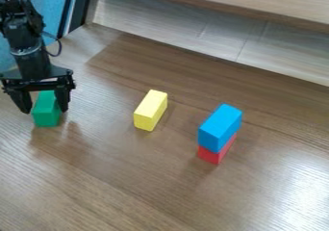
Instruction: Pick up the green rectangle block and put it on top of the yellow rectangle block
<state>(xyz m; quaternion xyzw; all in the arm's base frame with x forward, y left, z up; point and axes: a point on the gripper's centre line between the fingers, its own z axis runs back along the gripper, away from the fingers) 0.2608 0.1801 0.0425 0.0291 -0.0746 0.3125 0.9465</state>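
At the left of the camera view, my gripper is low over the table with its fingers apart, one on each side of the green block. The block rests on the table, its upper end partly hidden under the gripper. A narrow gap shows beside the left finger; whether the right finger touches the block I cannot tell. The yellow block lies on the table near the middle, apart from the gripper and from the other blocks.
Right of the yellow block, a blue block sits on top of a red block. A raised wooden ledge and pale panel bound the wooden table at the back.
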